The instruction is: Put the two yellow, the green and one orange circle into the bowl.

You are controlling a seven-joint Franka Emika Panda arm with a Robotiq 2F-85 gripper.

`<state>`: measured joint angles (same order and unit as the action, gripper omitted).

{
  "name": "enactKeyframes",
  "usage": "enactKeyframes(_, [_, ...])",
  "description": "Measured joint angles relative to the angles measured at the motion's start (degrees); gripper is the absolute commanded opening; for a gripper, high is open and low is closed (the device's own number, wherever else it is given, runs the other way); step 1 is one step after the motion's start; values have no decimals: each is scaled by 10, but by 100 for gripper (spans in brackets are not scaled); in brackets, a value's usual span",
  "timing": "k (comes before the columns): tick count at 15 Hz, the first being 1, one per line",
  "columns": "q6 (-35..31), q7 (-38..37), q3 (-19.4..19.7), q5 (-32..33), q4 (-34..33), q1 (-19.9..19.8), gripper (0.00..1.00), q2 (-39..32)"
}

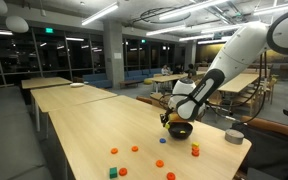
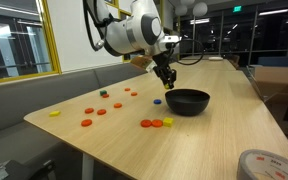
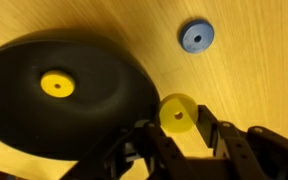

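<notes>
Just beside the black bowl [image 3: 24, 120], the gripper [image 3: 179, 130] pinches a yellow circle [image 3: 177, 108]. Another yellow circle [image 3: 56, 84] lies inside the bowl, and a blue circle [image 3: 196, 36] lies near it.

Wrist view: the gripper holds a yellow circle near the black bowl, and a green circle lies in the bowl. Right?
No: the wrist view shows the circle in the bowl is yellow, not green. The gripper holds a yellow circle near it.

Arm [image 1: 229, 55]: white, bulky rounded segments, dark bands at joints. Gripper [image 3: 179, 128]: black, blocky linked fingers, matte finish.
</notes>
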<state>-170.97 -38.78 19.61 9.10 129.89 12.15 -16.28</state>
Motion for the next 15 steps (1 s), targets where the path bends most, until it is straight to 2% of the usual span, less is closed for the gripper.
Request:
enactKeyframes(5, [-14,-134,132,116,5,103,16,0])
enactKeyframes(8, [22,-172,165,135,5,140,16,0])
enactKeyframes(10, [65,-192,174,138,5,157,66,0])
enactKeyframes(11, [84,-199,175,138,4,162,67,0])
enactKeyframes(15, [150,-263,143,177,-4,141,96,0])
